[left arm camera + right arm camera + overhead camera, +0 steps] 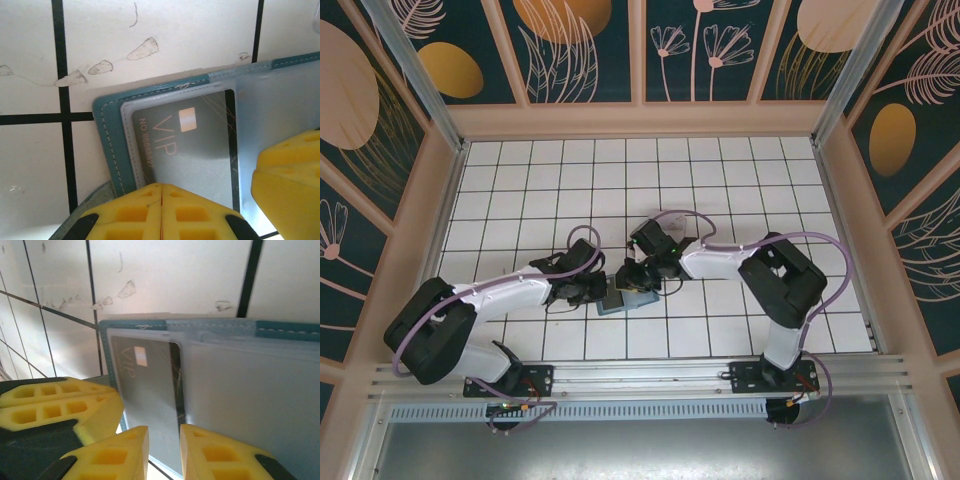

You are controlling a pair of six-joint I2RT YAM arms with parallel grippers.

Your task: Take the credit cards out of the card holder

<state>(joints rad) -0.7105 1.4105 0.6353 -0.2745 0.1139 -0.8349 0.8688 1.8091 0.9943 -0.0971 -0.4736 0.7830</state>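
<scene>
At the left a peach-framed wall (pixel 438 200) closes the white-tiled tabletop (pixel 520 170), and rows of bare tiles lie open beyond both arms toward the far wall. The left claw (pixel 161 212) has its yellow fingers pressed together, their tips at the near edge of the card holder (pixel 107 145). That teal holder lies opened flat on the tabletop near the front middle, between the two claws. Its stitched left border sits just beside a black grid line, and a few scuff marks (pixel 142 49) show on the tile just past its far edge. In its left clear pocket sits the grey credit card (pixel 200 150) — it reads "VIP" beside a pale chip square, with "NO" and a number starting 8888 along one side. The right-hand pocket (pixel 250 400) is frosted, its contents unclear. The right claw (pixel 162 452) stands with its fingers a little apart at the card's near end — the card's dark edge runs down toward the gap.
</scene>
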